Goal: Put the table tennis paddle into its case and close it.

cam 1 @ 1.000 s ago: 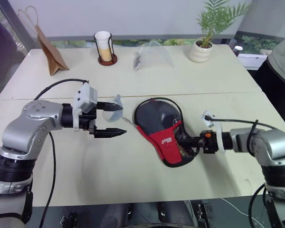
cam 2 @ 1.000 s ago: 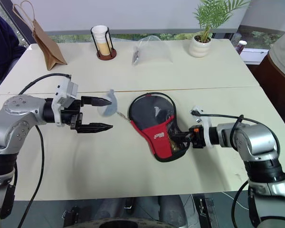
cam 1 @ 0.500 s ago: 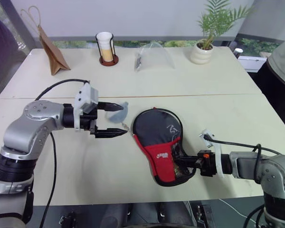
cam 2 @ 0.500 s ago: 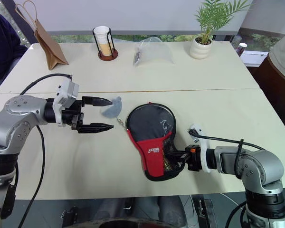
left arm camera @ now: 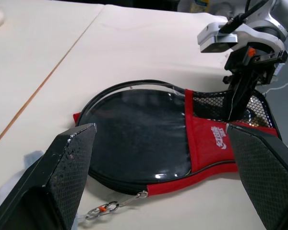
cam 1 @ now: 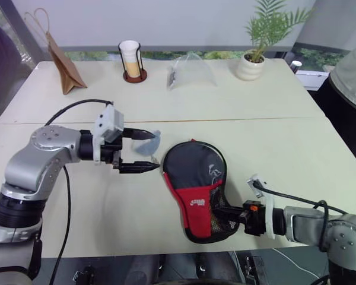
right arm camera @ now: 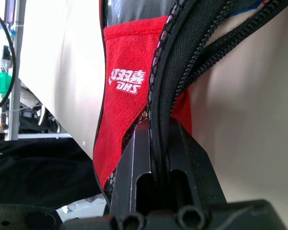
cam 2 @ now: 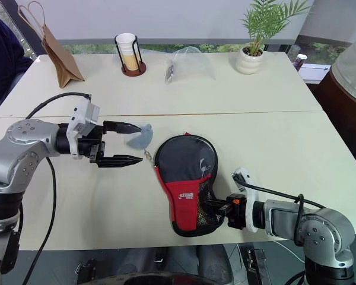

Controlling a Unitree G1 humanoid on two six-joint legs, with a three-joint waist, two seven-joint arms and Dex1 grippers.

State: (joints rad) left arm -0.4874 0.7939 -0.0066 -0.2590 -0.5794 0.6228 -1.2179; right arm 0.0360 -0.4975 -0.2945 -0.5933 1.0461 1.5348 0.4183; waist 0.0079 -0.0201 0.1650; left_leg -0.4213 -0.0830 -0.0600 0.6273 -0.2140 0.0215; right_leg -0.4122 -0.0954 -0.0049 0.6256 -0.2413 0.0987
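Case (cam 1: 197,189): black fabric zip pouch with red panel and mesh pocket, flat on the table (cam 1: 296,148), between the two claws.
Paddle: not separately visible; whether it is inside cannot be told.
Right claw (right arm camera: 157,143): fingers together, clamped on the case's zippered edge at the narrow mesh end.
Left claw (cam 1: 143,151): fingers wide apart, holding nothing, just beside the case's rounded end.
Charm (cam 1: 151,142): pale tuft on a small chain, lying at the left claw's fingertips.
Handling, judged: light and soft, so it likely buckles; grip the stiffer zip seam.
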